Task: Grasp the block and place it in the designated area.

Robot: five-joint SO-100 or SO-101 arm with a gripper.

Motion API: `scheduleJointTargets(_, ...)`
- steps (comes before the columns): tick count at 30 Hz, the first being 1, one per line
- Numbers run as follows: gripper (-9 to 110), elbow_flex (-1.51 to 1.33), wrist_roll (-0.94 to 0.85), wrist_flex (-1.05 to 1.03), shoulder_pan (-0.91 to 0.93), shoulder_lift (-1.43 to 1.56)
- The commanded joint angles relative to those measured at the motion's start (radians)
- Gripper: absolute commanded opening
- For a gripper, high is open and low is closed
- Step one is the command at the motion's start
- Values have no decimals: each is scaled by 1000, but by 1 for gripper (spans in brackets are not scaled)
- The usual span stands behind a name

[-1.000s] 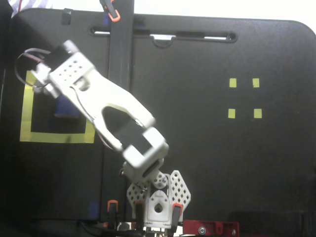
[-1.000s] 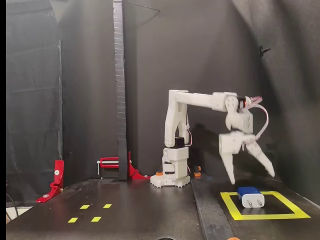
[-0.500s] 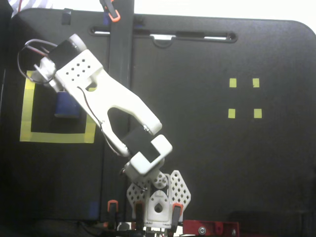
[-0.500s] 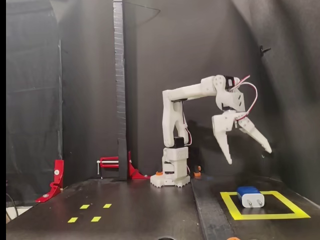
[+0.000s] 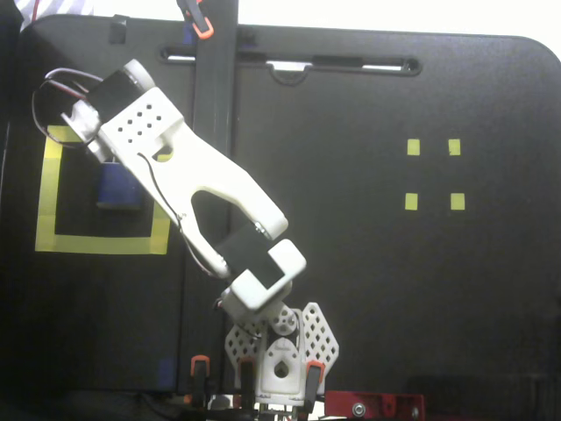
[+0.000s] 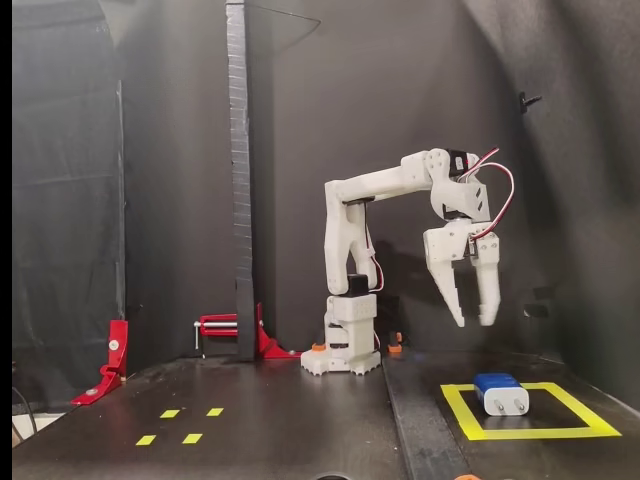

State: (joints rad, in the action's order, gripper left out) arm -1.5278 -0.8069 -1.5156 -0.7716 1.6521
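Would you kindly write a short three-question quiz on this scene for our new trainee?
1. True or false: the block lies inside the yellow tape square.
2. Is the gripper touching the block, or up in the air above it?
3. How many tiny yellow squares are on the table in the top-down fixed view: A two, B four, C six?

Key: 1 true. 2 in the air, empty, fingers only a little apart. 3 B.

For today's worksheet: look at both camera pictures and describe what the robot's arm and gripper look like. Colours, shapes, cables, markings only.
The arm is white plastic with dark servo blocks at the joints. In the top-down fixed view one link carries a grid of small round holes. Red and white cables loop near the wrist. The gripper has two long, tapering white fingers. The perforated white base shows orange clamps.
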Motion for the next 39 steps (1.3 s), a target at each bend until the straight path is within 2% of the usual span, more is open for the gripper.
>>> scheduleJointTargets(1, 0, 37, 6, 5, 5, 44)
scheduleJointTargets(6, 0, 37, 52, 6, 6, 44)
scheduleJointTargets(11, 0, 37, 249, 9, 2, 43)
scheduleJointTargets(21, 0, 35, 836, 14, 38, 31)
scheduleJointTargets(23, 0, 35, 907, 11, 51, 25)
scheduleJointTargets(31, 0, 35, 934, 23, 161, 17)
scheduleJointTargets(39, 0, 38, 922, 57, 446, -43)
